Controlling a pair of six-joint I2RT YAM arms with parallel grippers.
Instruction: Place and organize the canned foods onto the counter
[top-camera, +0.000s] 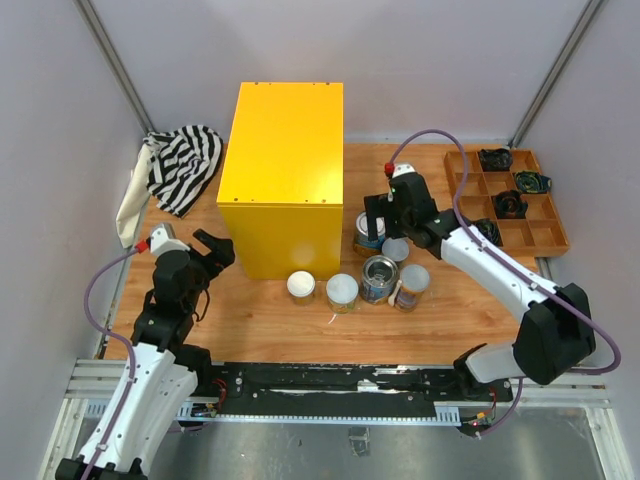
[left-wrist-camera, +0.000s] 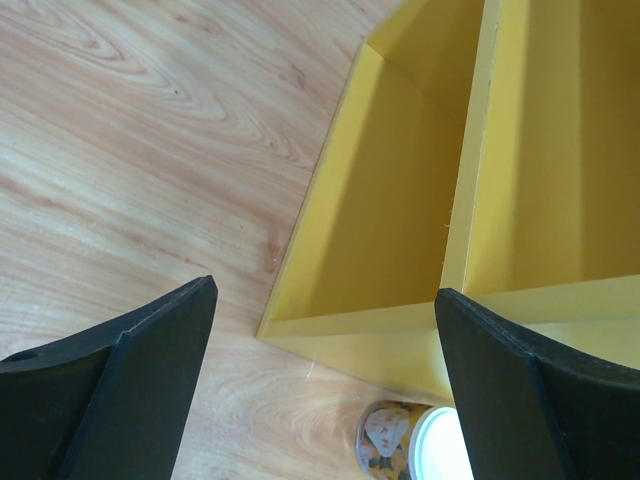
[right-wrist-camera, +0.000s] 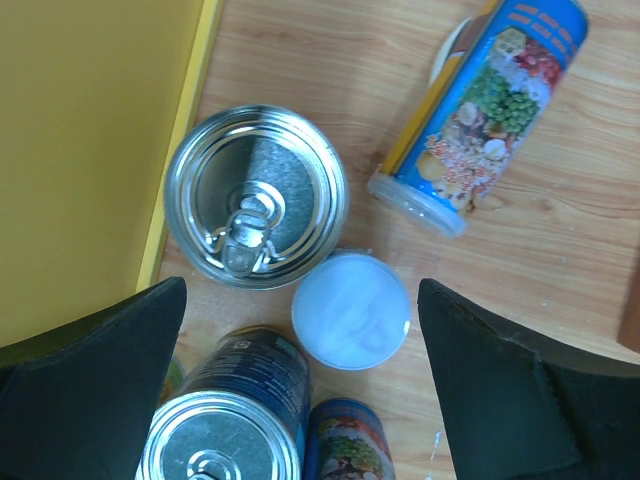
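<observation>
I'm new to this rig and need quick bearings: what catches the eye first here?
The big yellow box dominates the middle. A cluster of cans sits at its near right corner, the open right gripper hovering over them. A striped cloth lies at the far left, a compartmented wooden tray at the far right.

No word, brand or number is coming through legibly anywhere. The tall blue can (right-wrist-camera: 490, 110) is showing a label pictured with peas, corn and other vegetables, topped by a blue band whose orange marks are blurring past reading. The dark blue can (right-wrist-camera: 250, 385) is carrying a small patch of pale print, too fine to make out. The short can (left-wrist-camera: 388, 447) in the left wrist view is showing a pictured label only.
</observation>
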